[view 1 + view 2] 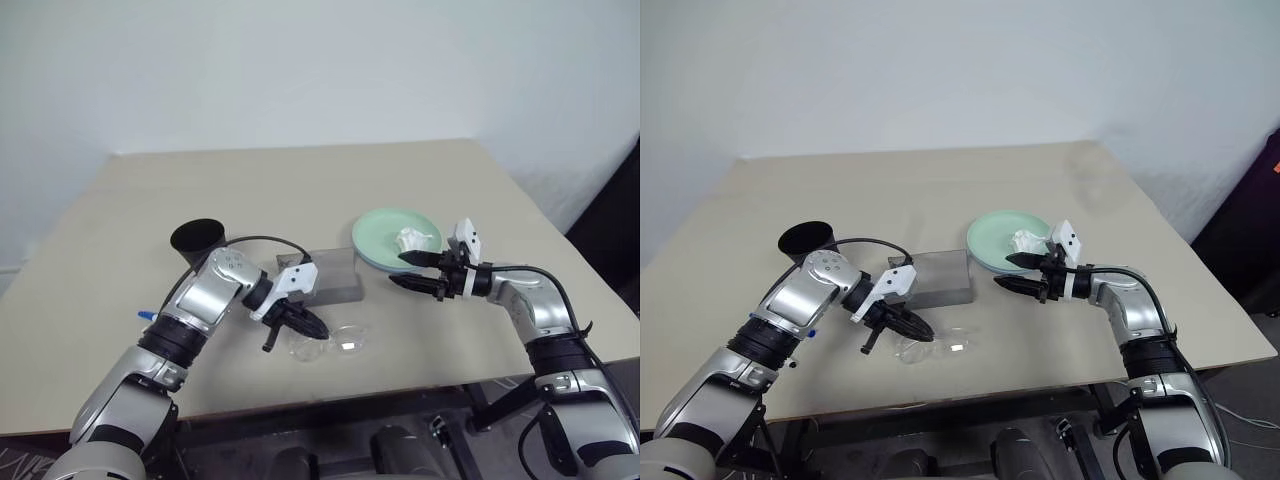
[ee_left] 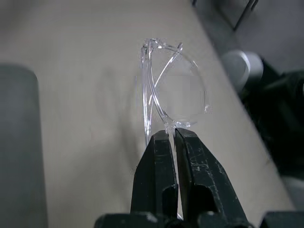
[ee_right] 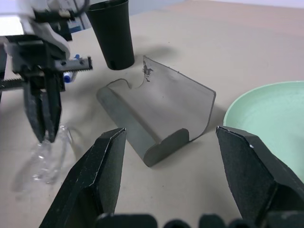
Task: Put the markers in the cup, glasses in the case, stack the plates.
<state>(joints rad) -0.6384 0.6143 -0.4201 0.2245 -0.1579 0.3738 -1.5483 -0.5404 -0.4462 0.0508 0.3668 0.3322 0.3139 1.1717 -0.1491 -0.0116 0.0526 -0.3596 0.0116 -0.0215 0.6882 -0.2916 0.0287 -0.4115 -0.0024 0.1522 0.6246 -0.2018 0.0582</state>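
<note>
Glasses [image 2: 168,90] are the thing being handled right now: the left hand [image 1: 300,325] is pinching its two black fingers tight on the clear frame at the near rim of one lens. The glasses are sitting just in front of the grey case [image 1: 330,275], on the robot's side of it, and they are stretching sideways, the same way the long case is lying. It is hard to tell whether they are resting on the table [image 1: 300,190] or lifted a little off it. The case is lying open, and its hollow is facing up, so my guess is the glasses need to go up and over the case's wall to get in. The right hand [image 1: 425,272] is hanging part open and holding nothing, just to the right of the case and nearer to the green plate [image 1: 385,228]. The black cup [image 1: 197,240] is standing left of the case. The table is plain and tan, with a white wall behind it.
</note>
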